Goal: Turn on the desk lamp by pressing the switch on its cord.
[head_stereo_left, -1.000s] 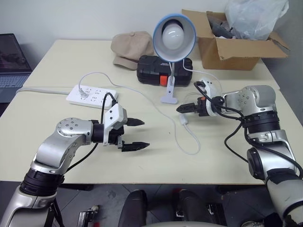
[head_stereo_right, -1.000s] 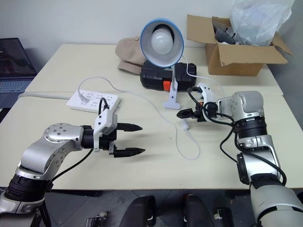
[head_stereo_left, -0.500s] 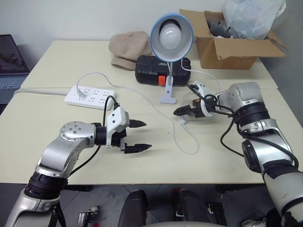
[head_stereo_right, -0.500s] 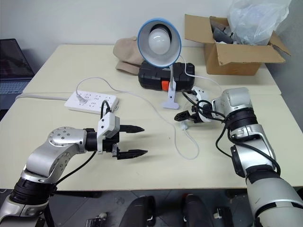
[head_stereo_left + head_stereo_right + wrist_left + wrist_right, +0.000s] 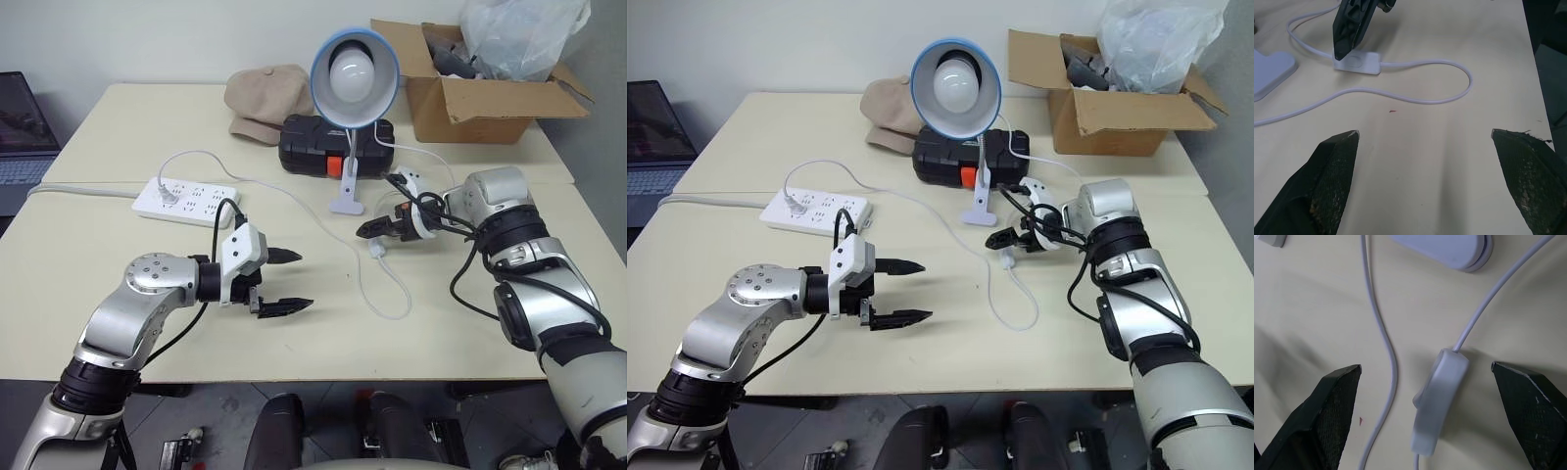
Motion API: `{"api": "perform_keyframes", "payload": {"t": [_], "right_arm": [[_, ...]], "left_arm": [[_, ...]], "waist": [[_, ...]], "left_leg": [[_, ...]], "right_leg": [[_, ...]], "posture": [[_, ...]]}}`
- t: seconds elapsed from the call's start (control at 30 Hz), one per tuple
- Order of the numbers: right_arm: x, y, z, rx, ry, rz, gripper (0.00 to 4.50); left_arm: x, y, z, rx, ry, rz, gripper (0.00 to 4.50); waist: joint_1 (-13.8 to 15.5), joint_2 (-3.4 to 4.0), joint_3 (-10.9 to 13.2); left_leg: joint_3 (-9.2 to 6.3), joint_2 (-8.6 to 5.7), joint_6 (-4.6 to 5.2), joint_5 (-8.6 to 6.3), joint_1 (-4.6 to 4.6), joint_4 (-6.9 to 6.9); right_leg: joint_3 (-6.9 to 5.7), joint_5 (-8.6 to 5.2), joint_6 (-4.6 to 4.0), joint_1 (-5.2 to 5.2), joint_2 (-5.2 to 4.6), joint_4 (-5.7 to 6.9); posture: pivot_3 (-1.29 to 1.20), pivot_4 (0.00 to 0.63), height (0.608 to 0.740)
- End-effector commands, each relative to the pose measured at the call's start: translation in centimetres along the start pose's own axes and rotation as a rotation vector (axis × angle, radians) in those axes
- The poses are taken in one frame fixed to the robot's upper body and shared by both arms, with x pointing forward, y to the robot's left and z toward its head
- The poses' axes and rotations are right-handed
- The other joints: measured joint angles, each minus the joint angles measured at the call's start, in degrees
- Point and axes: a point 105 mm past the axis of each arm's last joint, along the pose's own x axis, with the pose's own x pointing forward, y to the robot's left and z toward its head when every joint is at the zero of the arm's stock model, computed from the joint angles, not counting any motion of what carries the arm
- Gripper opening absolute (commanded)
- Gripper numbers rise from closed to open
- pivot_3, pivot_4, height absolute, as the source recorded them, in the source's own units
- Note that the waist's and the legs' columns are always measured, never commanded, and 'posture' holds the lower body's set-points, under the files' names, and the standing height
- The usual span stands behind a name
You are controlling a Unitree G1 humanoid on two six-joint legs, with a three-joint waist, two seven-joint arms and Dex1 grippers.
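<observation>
Desk lamp (image 5: 355, 78), light-blue round shade around a white globe bulb, standing unlit on its white base at the middle of the cream table (image 5: 118, 245). Thin white cord (image 5: 392, 284) loops across the tabletop. Left gripper (image 5: 284, 282) hovers with jaws spread, empty. Right gripper (image 5: 370, 227), jaws likewise spread, poised just above the small white oblong switch (image 5: 1437, 396), which lies on the table near the lamp base.

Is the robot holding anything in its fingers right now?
No. The right gripper is open just above the switch, fingers apart on either side, not gripping it. The left gripper is open over bare table.
</observation>
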Motion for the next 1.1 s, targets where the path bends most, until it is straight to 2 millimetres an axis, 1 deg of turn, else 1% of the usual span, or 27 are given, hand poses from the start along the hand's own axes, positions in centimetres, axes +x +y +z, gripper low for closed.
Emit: {"api": "perform_keyframes", "payload": {"t": [0.03,0.07,0.23,0.27,0.37,0.43,0.5,0.6,0.7,0.8,0.97,1.03,1.1], "right_arm": [[-0.1,0.5,1.1,-0.032,-0.030,0.013,4.11],[-0.1,0.5,1.1,-0.033,-0.031,0.013,4.02],[0.2,0.2,1.1,-0.021,-0.040,0.008,2.86],[0.2,0.1,1.1,-0.018,-0.043,0.007,2.48],[0.2,0.0,1.1,-0.007,-0.048,0.010,1.83],[0.2,-0.1,1.0,0.000,-0.051,0.013,1.46],[0.1,0.0,1.0,0.008,-0.057,0.021,0.92],[-0.2,0.1,1.2,0.021,-0.069,0.039,0.42],[-0.4,0.0,1.2,0.018,-0.081,0.040,0.41],[-0.7,0.0,1.2,0.018,-0.109,0.046,0.41],[-2.0,0.5,2.3,0.028,-0.239,0.073,0.41],[-2.7,1.2,2.6,0.004,-0.308,0.104,0.41],[-3.9,2.6,2.9,-0.042,-0.424,0.174,0.41]], "left_arm": [[0.0,-0.1,0.9,0.041,-0.022,0.008,4.50],[0.0,-0.1,0.9,0.041,-0.022,0.008,4.50],[0.0,-0.1,0.8,0.039,-0.023,0.008,4.50],[0.0,-0.1,0.9,0.039,-0.024,0.008,4.50],[0.0,-0.2,0.8,0.038,-0.024,0.005,4.50],[0.0,-0.2,0.8,0.038,-0.024,0.003,4.50],[0.0,-0.2,0.8,0.037,-0.023,0.001,4.50],[-0.1,-0.1,0.9,0.037,-0.021,0.005,4.50],[-0.6,0.6,1.0,0.041,-0.013,0.034,4.50],[-1.1,1.4,1.5,0.025,-0.026,0.058,4.50],[-1.7,1.8,3.1,-0.006,-0.076,0.059,4.50],[-1.8,1.9,3.9,-0.026,-0.107,0.051,4.50],[-1.8,2.1,5.2,-0.056,-0.160,0.035,4.50]], "waist": [[0.0,0.00,0.0],[0.0,0.00,0.0],[-0.1,0.00,0.0],[-0.1,0.00,0.0],[-0.1,0.00,0.0],[-0.1,0.00,0.0],[-0.1,0.00,0.0],[-0.1,0.00,0.0],[-0.1,0.00,0.0],[0.0,0.00,0.0],[0.0,0.00,0.0],[0.0,0.00,0.0],[0.0,0.00,0.0]], "left_leg": [[0.00,0.00,0.00,0.00,0.00,0.00],[0.00,0.00,0.00,0.00,0.00,0.00],[0.01,0.01,0.00,0.00,0.00,0.00],[0.01,0.01,0.00,0.00,0.00,-0.01],[0.01,0.01,0.00,0.00,0.00,-0.01],[0.01,0.01,0.00,0.00,0.00,-0.01],[0.01,0.01,0.00,0.00,0.00,-0.01],[0.01,0.01,0.00,0.00,0.00,-0.01],[0.01,0.01,0.00,0.00,0.00,-0.01],[-0.01,0.01,0.00,0.00,-0.02,-0.01],[-0.02,0.01,0.00,0.00,-0.05,-0.01],[-0.01,0.01,0.00,0.00,-0.05,-0.01],[-0.02,0.02,-0.01,0.00,-0.06,-0.01]], "right_leg": [[0.00,0.00,0.00,0.00,0.00,0.00],[0.00,0.00,0.00,0.00,0.00,0.00],[0.01,0.00,0.00,0.00,0.00,0.00],[0.01,0.00,0.00,0.00,0.00,0.00],[0.01,0.00,-0.01,0.00,0.00,0.00],[0.00,0.00,-0.01,0.00,0.00,0.00],[0.00,0.01,-0.01,-0.01,0.00,0.00],[0.00,0.01,-0.01,-0.01,0.00,0.00],[0.00,0.01,-0.01,-0.01,0.00,0.00],[-0.01,0.01,-0.01,-0.01,0.00,-0.01],[-0.03,0.01,-0.01,-0.02,0.00,0.00],[-0.02,0.01,0.00,-0.04,0.00,-0.01],[-0.02,0.01,0.00,-0.05,0.00,-0.01]], "posture": [[0.00,0.150,0.740],[0.00,0.150,0.740],[0.00,0.150,0.740],[0.00,0.150,0.740],[0.00,0.150,0.740],[0.00,0.150,0.740],[0.00,0.150,0.740],[0.00,0.150,0.740],[0.00,0.150,0.740],[0.00,0.150,0.740],[0.00,0.150,0.740],[0.00,0.150,0.740],[0.00,0.150,0.740]]}}
